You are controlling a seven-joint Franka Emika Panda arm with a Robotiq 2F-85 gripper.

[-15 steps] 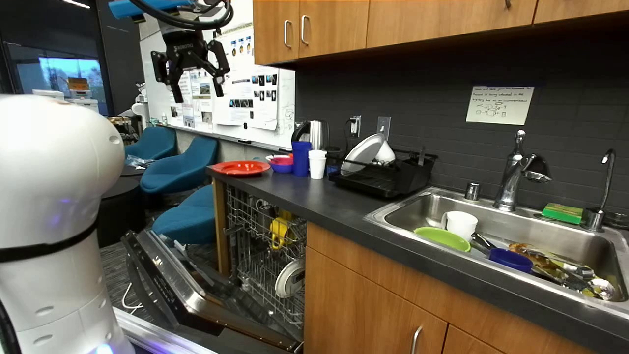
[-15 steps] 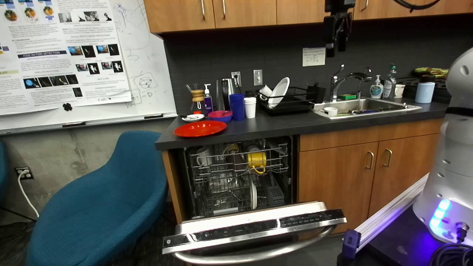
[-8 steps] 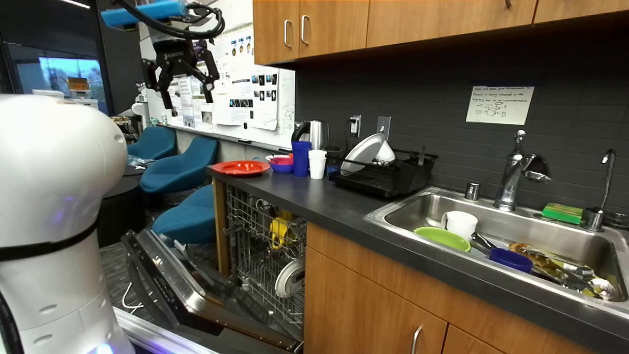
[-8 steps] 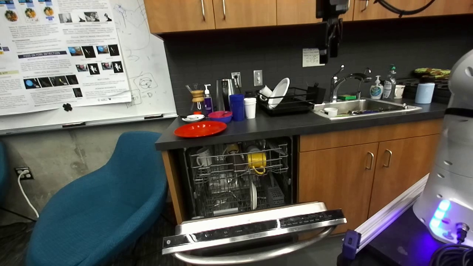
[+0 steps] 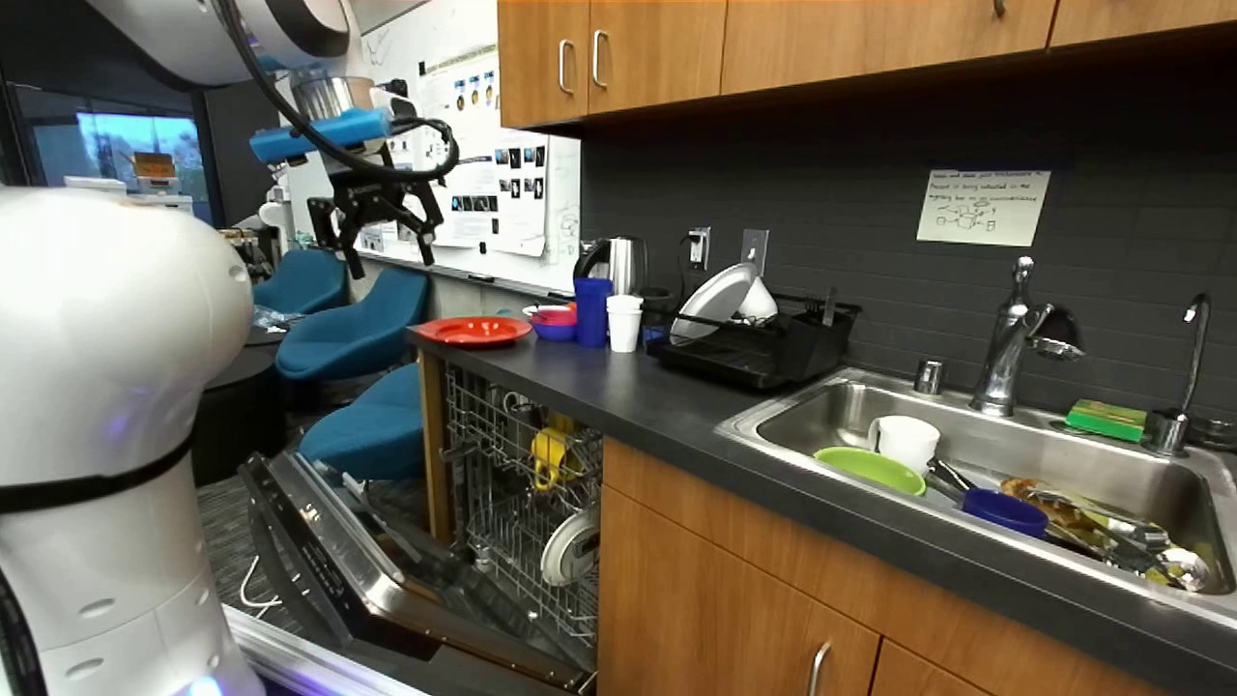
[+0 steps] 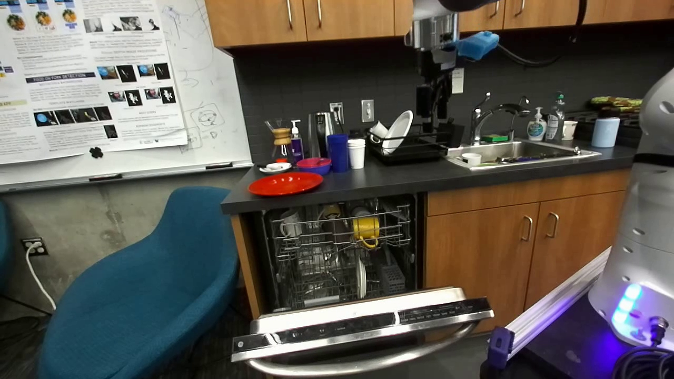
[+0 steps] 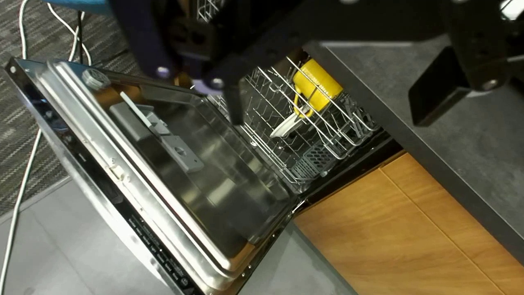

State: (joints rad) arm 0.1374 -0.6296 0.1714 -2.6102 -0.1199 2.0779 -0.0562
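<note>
My gripper (image 5: 391, 262) is open and holds nothing. It hangs in the air, fingers pointing down, and also shows in the other exterior-side picture (image 6: 435, 126). In the wrist view the jaws [stand wide apart], with one finger (image 7: 235, 104) over the open dishwasher and the other finger (image 7: 438, 90) over the dark counter. A yellow mug (image 7: 317, 86) lies in the dishwasher's upper rack (image 6: 287, 245), below the gripper. A white plate (image 7: 286, 125) stands in the lower rack. The dishwasher door (image 6: 363, 331) is part-way down.
A red plate (image 6: 286, 184), a blue cup (image 6: 338, 152), white cups (image 6: 356, 153) and bowls (image 6: 314, 166) stand on the counter (image 6: 368, 181). A black dish rack (image 5: 763, 353) stands beside the sink (image 5: 802, 425), which holds dishes. A cabinet (image 5: 618, 58) hangs above. A blue chair (image 6: 147, 273) stands beside the dishwasher.
The gripper first shifts slightly sideways, then comes down clearly in both exterior views, with more of the arm now showing. It stays open. The dishes and dishwasher have not moved.
</note>
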